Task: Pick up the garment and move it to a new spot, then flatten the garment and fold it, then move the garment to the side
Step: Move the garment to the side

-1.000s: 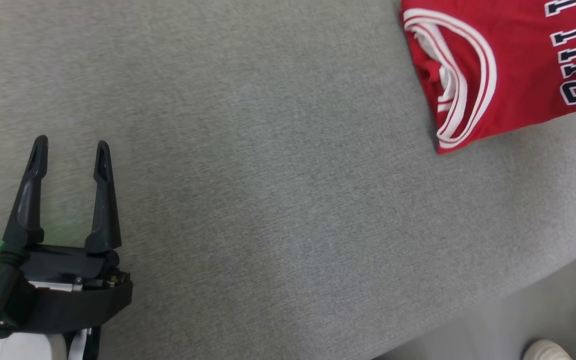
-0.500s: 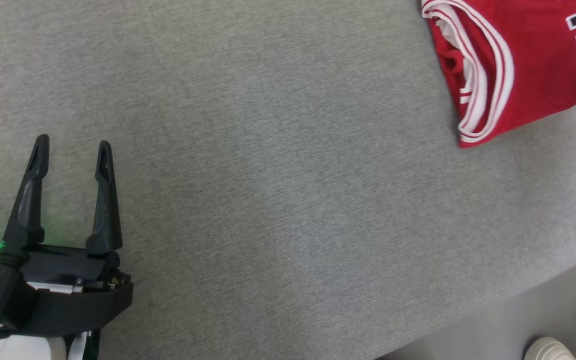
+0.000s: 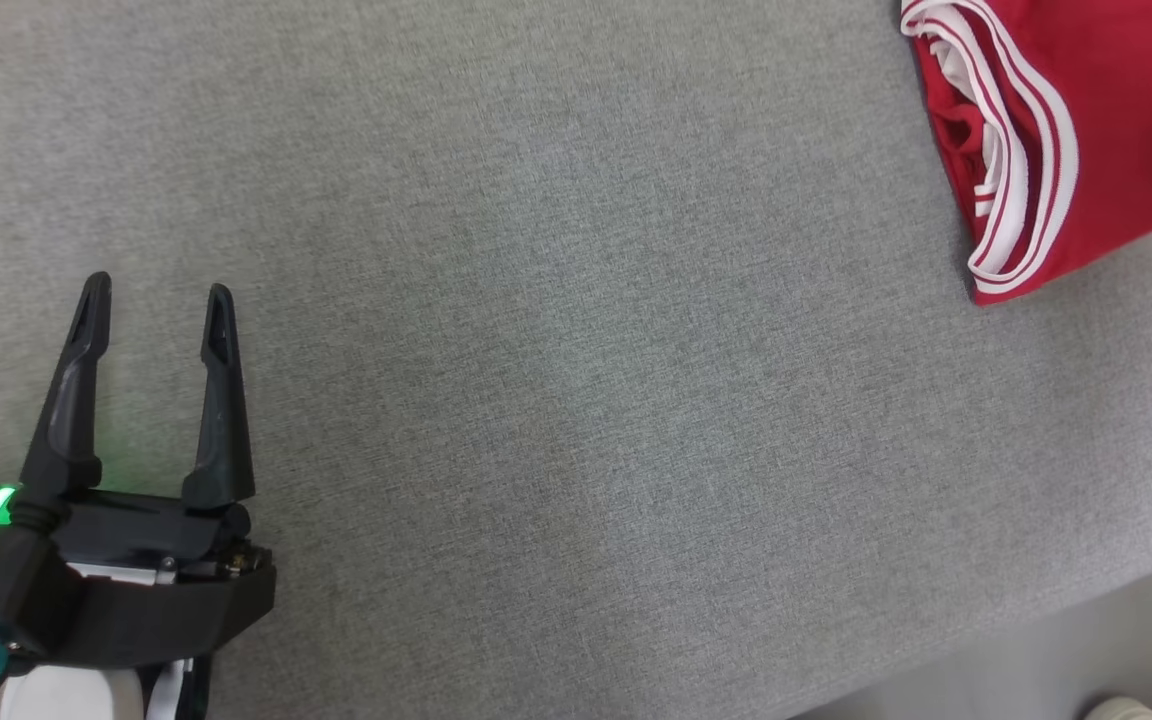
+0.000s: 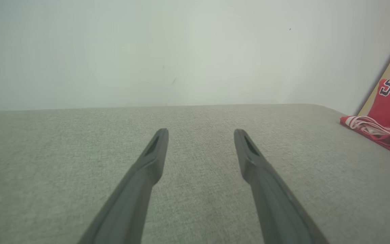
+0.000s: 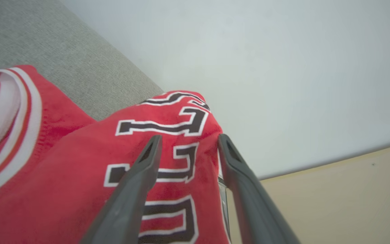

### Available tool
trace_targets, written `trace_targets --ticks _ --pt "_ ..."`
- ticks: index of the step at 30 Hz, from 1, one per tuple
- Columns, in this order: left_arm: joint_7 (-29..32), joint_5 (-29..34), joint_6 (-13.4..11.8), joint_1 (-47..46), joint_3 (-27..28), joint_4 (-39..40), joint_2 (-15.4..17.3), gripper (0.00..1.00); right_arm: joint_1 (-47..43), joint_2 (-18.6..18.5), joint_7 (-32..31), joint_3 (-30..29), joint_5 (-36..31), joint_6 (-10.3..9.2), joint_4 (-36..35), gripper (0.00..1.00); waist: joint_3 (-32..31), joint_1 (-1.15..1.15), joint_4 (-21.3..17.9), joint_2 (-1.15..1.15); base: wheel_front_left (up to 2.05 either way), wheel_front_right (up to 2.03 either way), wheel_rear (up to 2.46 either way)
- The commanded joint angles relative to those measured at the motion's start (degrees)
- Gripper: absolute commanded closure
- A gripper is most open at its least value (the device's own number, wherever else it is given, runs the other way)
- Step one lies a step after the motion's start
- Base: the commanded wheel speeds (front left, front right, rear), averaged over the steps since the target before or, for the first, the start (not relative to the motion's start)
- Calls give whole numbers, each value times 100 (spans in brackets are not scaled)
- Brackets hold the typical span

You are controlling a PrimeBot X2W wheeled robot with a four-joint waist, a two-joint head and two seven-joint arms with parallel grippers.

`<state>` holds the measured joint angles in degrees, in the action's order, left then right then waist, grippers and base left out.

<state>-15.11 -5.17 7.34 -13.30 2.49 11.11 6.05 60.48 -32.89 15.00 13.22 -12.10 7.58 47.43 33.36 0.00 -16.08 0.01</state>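
bare lab-like room: grey fabric table [image 3: 576,400], plain white wall [image 4: 181,51].

One red garment [image 3: 1086,150] is counted on one grey surface [image 3: 576,400]. Two pincers are seen, the left pincer [image 3: 158,290] and the right pincer [image 5: 190,142], each with two dark fingers [image 4: 137,189]. One pale shoe [image 3: 1121,708] is glimpsed.

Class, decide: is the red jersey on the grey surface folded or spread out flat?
Folded: in the head view the red jersey lies compact, with several layers stacked at its striped edge.
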Motion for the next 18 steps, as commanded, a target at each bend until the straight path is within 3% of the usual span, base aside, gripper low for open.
trace_targets --ticks 1,10,18 --pt "-2 -25 1 -13 9 -35 -33 0 -156 34 12 -100 44 -15 -109 0 -123 0 66 -1 0 0 0" --pt "-2 -191 -45 198 98 -258 -194 0 -954 20 11 -394 514 -15 -916 0 -728 0 307 -1 0 0 0" --pt "-2 -380 -167 559 242 -656 -297 0 -2272 557 12 -933 1870 -15 -2020 0 -1544 0 675 -1 0 0 0"
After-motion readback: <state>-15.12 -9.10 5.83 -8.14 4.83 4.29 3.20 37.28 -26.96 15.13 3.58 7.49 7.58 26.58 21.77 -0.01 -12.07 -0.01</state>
